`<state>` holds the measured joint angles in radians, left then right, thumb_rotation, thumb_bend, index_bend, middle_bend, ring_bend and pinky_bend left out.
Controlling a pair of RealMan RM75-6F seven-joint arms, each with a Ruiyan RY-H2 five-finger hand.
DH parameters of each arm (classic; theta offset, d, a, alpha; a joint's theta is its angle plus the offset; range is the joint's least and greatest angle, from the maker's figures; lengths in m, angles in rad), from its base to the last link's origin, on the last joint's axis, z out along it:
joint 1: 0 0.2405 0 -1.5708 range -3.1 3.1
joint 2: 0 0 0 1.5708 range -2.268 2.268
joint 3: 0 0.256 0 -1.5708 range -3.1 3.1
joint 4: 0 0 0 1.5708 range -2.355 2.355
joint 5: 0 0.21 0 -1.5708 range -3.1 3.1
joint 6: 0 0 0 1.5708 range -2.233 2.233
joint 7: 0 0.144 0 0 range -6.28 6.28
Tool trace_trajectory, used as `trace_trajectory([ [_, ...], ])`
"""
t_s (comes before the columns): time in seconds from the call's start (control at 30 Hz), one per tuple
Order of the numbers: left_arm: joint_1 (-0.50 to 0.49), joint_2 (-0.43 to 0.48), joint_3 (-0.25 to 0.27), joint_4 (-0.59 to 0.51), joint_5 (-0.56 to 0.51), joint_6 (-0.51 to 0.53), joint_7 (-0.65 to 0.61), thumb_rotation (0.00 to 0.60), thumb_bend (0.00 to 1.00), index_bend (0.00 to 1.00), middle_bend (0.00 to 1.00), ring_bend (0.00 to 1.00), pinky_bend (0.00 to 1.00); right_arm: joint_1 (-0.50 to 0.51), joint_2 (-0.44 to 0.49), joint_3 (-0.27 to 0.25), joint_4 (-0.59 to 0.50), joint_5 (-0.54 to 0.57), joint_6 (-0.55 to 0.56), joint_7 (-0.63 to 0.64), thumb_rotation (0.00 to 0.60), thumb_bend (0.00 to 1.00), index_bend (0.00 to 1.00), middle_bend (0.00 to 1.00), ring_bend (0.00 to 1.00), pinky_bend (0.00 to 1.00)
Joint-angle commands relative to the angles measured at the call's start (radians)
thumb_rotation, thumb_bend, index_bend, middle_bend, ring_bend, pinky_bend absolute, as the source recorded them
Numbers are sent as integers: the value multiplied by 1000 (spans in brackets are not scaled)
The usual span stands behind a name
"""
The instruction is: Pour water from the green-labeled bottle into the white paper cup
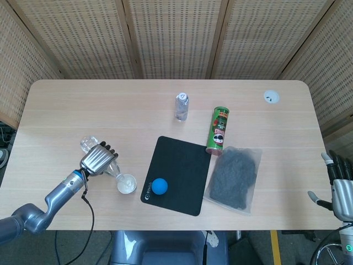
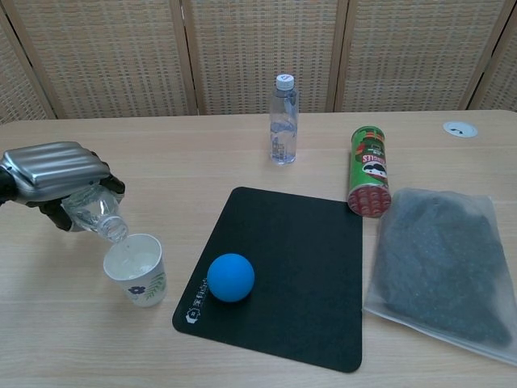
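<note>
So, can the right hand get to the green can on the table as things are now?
Probably yes. The right hand is open by the table's right edge and holds nothing. Between it and the green can lies only the flat grey bag, low enough to pass over. Whether the arm stretches that far, I cannot tell.

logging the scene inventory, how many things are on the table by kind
Bottles: 2, a held bottle in the left hand, a standing bottle
Paper cup: 1
Chip can: 1
Blue ball: 1
Black mat: 1
Grey bag: 1
Total: 7
</note>
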<state>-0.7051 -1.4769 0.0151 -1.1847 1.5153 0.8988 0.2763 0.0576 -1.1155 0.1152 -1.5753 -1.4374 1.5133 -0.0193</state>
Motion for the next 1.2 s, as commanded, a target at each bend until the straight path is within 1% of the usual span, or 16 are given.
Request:
trace_trajectory([
  [0.03, 0, 1, 1, 2, 1, 2, -5, 600, 547, 637, 508, 372, 333, 0, 0, 0, 0, 0, 0, 1, 600, 0, 0, 0, 0, 0],
  [0.5, 13, 7, 9, 21, 18, 36, -161, 600, 547, 637, 508, 372, 321, 0, 0, -1, 0, 0, -1, -2, 600, 0, 0, 0, 0, 0],
  [0.63, 20, 9, 12, 25, 26, 50, -225, 600, 547, 637, 509, 372, 321, 1, -2, -1, -1, -1, -2, -7, 600, 0, 0, 0, 0, 0],
  [0.73, 31, 10, 8, 18, 27, 75, -309, 600, 548, 637, 508, 372, 321, 1, -2, -1, -1, -2, -2, -10, 600, 0, 0, 0, 0, 0],
  [0.9, 53, 25, -21, -13, -5, 104, -539, 600, 547, 637, 508, 372, 321, 1, -4, -2, -2, -1, -3, -14, 600, 0, 0, 0, 0, 0],
  [0.93, 69, 26, -61, -38, -66, 105, -668, 600, 547, 637, 508, 372, 321, 2, -5, -3, -3, -3, -2, -17, 600, 0, 0, 0, 0, 0],
  [1.13, 84, 6, -138, -8, -148, 79, -998, 600, 548, 637, 508, 372, 321, 2, -7, -4, -5, -4, -2, -25, 600, 0, 0, 0, 0, 0],
  [1.2, 88, -11, -156, 15, -162, 78, -1060, 600, 548, 637, 508, 372, 321, 3, -7, -4, -4, -2, -5, -27, 600, 0, 0, 0, 0, 0],
])
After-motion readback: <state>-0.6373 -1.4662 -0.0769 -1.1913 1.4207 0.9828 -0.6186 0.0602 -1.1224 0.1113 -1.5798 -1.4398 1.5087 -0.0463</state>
